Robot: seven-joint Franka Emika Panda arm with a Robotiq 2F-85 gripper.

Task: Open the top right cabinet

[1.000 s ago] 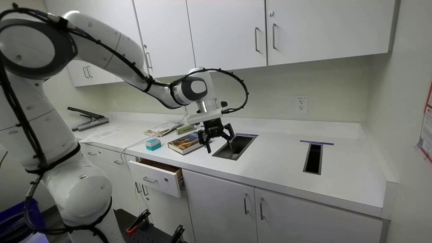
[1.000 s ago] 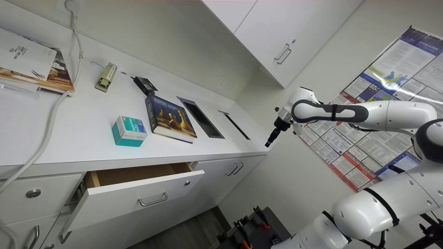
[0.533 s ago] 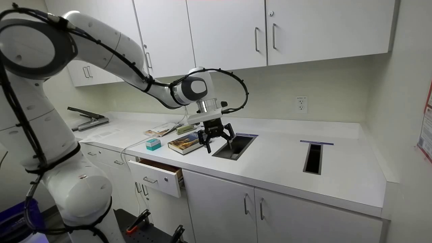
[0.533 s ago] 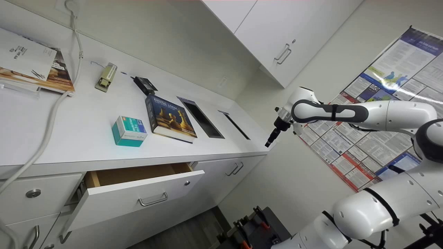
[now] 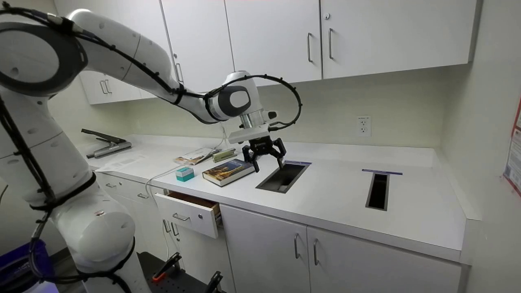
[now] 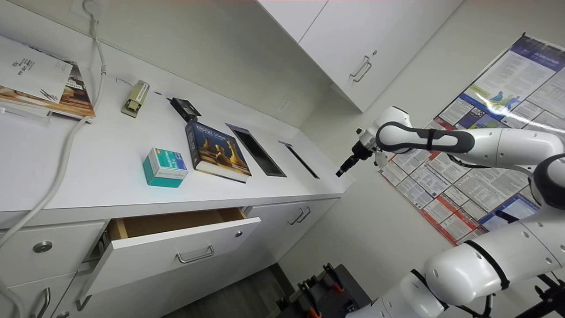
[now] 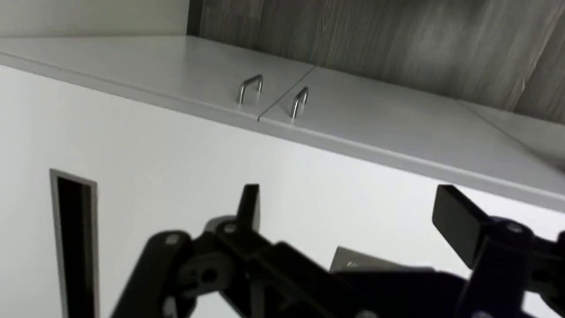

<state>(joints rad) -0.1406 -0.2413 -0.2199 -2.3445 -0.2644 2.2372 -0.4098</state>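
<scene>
The top right cabinet (image 5: pixel 395 36) is white and shut. Its upright metal handle (image 5: pixel 330 43) is at the door's left edge, below a round lock (image 5: pixel 327 16). The upper cabinet doors (image 6: pixel 384 31) also show in an exterior view, with their two handles (image 6: pixel 361 69) close together. My gripper (image 5: pixel 268 168) is open and empty. It hangs fingers-down over the counter, below and left of the handle and apart from it. It also shows edge-on in an exterior view (image 6: pixel 339 173). In the wrist view its fingers (image 7: pixel 346 198) are wide apart with nothing between them; the upper cabinet is out of view there.
The counter (image 5: pixel 411 228) has a large rectangular cutout (image 5: pixel 285 178) under the gripper and a narrow one (image 5: pixel 377 191). A book (image 5: pixel 228 171) and teal box (image 5: pixel 184 174) lie left. A drawer (image 5: pixel 187 215) is pulled out. Lower cabinet handles (image 7: pixel 250 87) show in the wrist view.
The arm has lifted my gripper a little, up from the counter and slightly right in an exterior view. The gripper stays open. The cabinet has not moved.
</scene>
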